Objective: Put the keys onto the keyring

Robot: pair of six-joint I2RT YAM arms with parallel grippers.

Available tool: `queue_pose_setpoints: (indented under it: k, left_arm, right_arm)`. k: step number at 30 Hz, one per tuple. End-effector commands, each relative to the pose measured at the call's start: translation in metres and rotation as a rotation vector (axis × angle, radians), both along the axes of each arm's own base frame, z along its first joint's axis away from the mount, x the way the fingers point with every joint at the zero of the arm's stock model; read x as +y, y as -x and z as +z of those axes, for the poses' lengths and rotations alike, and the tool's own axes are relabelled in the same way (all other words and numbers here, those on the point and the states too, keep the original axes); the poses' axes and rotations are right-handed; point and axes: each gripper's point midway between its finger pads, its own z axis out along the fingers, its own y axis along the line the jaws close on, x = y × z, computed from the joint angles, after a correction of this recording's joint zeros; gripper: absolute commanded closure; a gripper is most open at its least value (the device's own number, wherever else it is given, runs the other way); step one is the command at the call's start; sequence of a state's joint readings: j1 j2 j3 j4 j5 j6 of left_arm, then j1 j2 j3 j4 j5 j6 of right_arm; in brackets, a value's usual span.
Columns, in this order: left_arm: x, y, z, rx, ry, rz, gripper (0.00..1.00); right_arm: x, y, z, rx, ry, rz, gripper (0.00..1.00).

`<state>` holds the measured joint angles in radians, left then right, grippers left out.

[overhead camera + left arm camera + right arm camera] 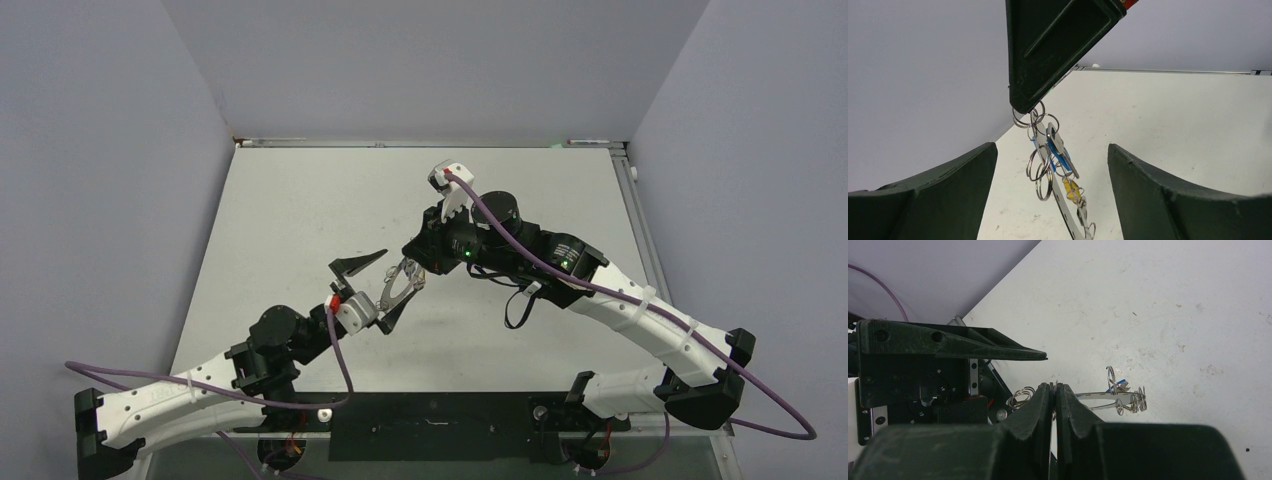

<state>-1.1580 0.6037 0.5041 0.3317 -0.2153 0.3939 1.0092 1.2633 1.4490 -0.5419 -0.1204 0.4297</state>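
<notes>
At the centre of the top view, the right gripper (408,264) and the left gripper (392,280) meet above the worktop (290,200), with the grey keyring plainly visible between them. The left wrist view shows more. The left fingers (943,190) are spread wide at the lower corners and touch nothing. The keyring (1067,214) hangs mid-frame, with the keys (1057,146), blue- and yellow-tagged, bunched against it. In the right wrist view, the right fingers (1045,405) are pressed together on the keyring's thin metal.
</notes>
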Motion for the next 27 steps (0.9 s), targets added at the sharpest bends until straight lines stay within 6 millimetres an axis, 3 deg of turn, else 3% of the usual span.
queue_pose_setpoints:
  k: [1,8,13,23,25,27]
  left_arm:
    - [-0.005,0.001,0.018,-0.002,0.096,-0.013,0.23]
    - [-0.007,-0.005,0.024,0.026,0.172,0.007,0.32]
    - [0.000,-0.010,0.030,0.040,0.221,0.049,0.52]
    - [0.000,-0.012,0.028,0.042,0.205,0.062,0.76]
    - [0.000,-0.012,0.027,0.044,0.202,0.059,0.76]
    - [-0.002,-0.011,0.027,0.047,0.200,0.050,0.63]
  right_arm:
    - [0.007,0.000,0.030,-0.047,-0.078,0.018,0.95]
    - [0.008,0.001,0.029,-0.043,-0.079,0.025,0.95]
    - [0.008,0.001,0.027,-0.042,-0.077,0.027,0.95]
    - [0.007,0.001,0.029,-0.047,-0.083,0.024,0.95]
    - [0.006,0.001,0.030,-0.048,-0.083,0.022,0.95]
    - [0.005,0.000,0.031,-0.051,-0.086,0.015,0.95]
